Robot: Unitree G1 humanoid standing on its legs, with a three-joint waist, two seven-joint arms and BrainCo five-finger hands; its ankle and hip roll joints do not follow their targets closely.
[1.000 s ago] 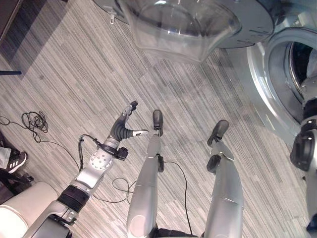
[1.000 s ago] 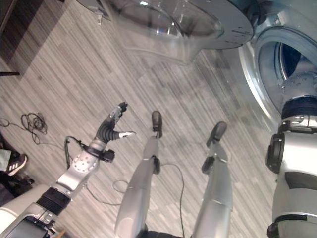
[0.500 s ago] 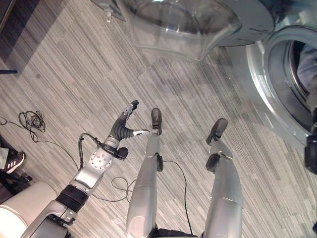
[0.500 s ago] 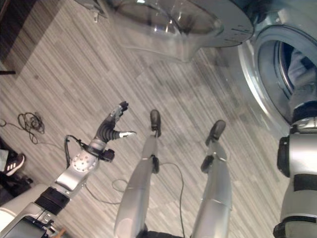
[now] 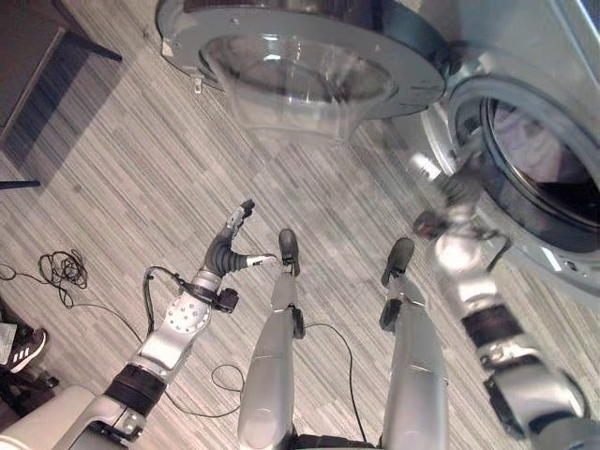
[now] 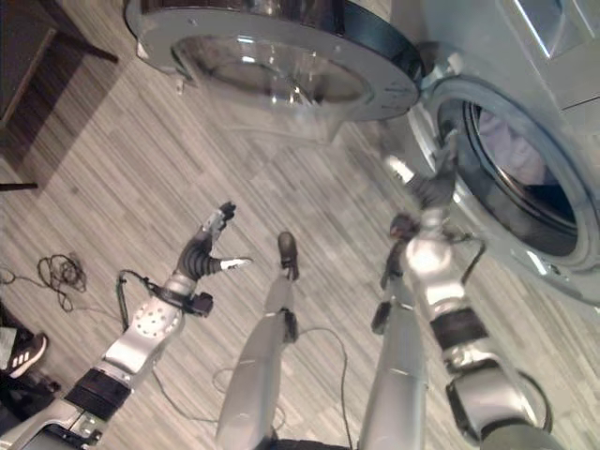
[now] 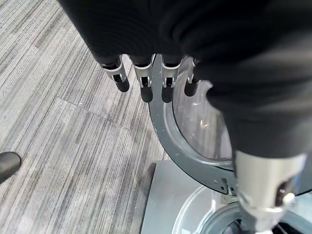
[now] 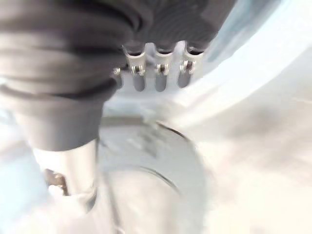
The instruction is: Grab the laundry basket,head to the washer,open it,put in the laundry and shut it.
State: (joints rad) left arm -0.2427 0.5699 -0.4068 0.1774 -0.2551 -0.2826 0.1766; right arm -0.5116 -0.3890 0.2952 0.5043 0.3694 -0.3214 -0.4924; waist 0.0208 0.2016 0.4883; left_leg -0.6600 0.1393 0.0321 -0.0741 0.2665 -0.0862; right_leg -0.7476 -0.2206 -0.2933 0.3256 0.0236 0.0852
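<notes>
The washer's round door (image 5: pixel 300 80) stands swung open at the top, its glass bowl facing me. Its drum opening (image 6: pixel 511 159) is at the right, with pale laundry (image 5: pixel 539 150) lying inside. My right hand (image 6: pixel 433 183) is blurred just outside the opening's near rim, beside the door hinge; in the right wrist view its fingers (image 8: pixel 158 78) are straight and hold nothing. My left hand (image 5: pixel 230 246) hangs open over the floor at the lower left, well short of the door. In the left wrist view its straight fingers (image 7: pixel 144 80) point at the door's grey ring (image 7: pixel 170 141).
Striped grey floor (image 5: pixel 141 169) lies between me and the washer. A dark piece of furniture (image 5: pixel 37 56) stands at the upper left. A person's shoe (image 5: pixel 23 347) shows at the left edge.
My right arm has come out of the drum, and the hand is now in front of the opening. The camera has tilted up towards the washer. The left hand has kept its pose.
</notes>
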